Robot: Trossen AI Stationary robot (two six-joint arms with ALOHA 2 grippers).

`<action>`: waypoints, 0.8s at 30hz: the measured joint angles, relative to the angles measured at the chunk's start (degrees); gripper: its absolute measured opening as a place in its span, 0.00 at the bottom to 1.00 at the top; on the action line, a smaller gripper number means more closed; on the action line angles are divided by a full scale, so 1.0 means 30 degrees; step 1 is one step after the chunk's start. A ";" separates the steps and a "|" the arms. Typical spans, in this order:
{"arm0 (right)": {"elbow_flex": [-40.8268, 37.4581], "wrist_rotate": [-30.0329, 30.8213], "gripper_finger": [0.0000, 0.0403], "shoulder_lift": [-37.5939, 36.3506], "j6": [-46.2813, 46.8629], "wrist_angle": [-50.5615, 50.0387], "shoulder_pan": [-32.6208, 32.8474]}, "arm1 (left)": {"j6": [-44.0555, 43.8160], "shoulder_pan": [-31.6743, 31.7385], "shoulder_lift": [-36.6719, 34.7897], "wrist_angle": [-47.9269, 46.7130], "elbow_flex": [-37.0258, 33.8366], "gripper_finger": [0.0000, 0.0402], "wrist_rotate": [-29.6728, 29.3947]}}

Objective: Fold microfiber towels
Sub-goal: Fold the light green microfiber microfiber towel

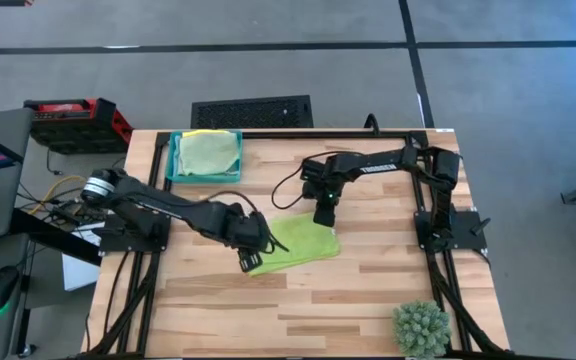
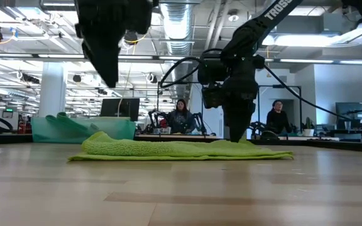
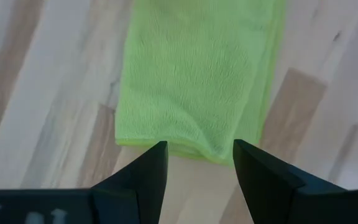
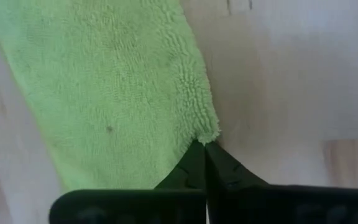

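Note:
A lime green towel (image 1: 303,245) lies folded into a flat strip on the middle of the wooden table; it also shows in the low view (image 2: 181,149). My right gripper (image 4: 204,149) is shut at the strip's far right corner, down at table height (image 2: 236,135). My left gripper (image 3: 197,162) is open and raised above the strip's near left end (image 3: 191,146), touching nothing; it is high in the low view (image 2: 109,63). Other towels, yellowish-green, lie heaped in the teal tray (image 1: 180,172) at the far left. My right gripper pinches the lime green towel's far right corner (image 4: 209,130) between the free ends of its two shut fingers. The fingers come from above, pointing down. The corner and the whole towel lie on the table, slack.
A small spiky green plant (image 1: 421,328) stands at the table's near right corner. The teal tray stands at the far left edge. Bare wood lies along the near side of the table. People sit in the room beyond the table (image 2: 181,116).

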 joint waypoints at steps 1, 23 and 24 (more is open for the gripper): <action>0.0172 -0.0017 0.02 0.0000 -0.0070 -0.0325 -0.0007 | 0.0089 -0.0111 0.0352 -0.0028 0.0000 0.44 -0.0081; 0.4180 -0.1574 0.01 -0.0044 0.0850 -0.3448 0.1547 | -0.3086 -0.1075 -0.1849 -0.0662 -0.0007 0.44 -0.0434; 0.4318 -0.1637 0.01 -0.0051 0.1058 -0.3300 0.1666 | -0.3281 -0.1151 -0.2085 -0.0853 -0.0007 0.44 -0.0445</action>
